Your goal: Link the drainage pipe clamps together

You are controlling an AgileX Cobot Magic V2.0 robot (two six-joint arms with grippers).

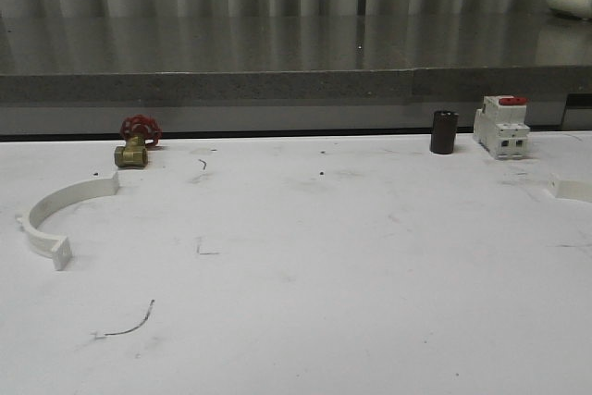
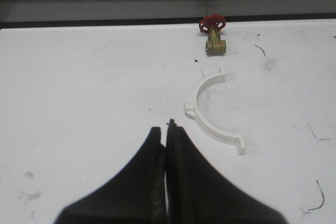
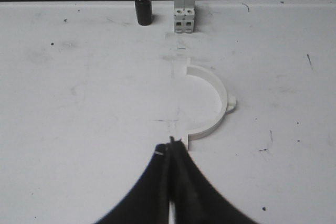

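Observation:
One white half-ring drainage pipe clamp (image 1: 57, 213) lies flat at the table's left side, also seen in the left wrist view as the clamp (image 2: 210, 109). The other clamp (image 3: 212, 103) lies at the far right, with just its end tab (image 1: 569, 188) at the front view's right edge. My left gripper (image 2: 167, 128) is shut with nothing in it, a short way from the left clamp. My right gripper (image 3: 173, 144) is shut and empty, its tips high above the table.
A brass valve with a red handwheel (image 1: 135, 144) stands behind the left clamp. A black cylinder (image 1: 444, 131) and a white breaker with a red top (image 1: 501, 126) stand at the back right. A grey ledge (image 1: 296, 85) borders the white table's far edge.

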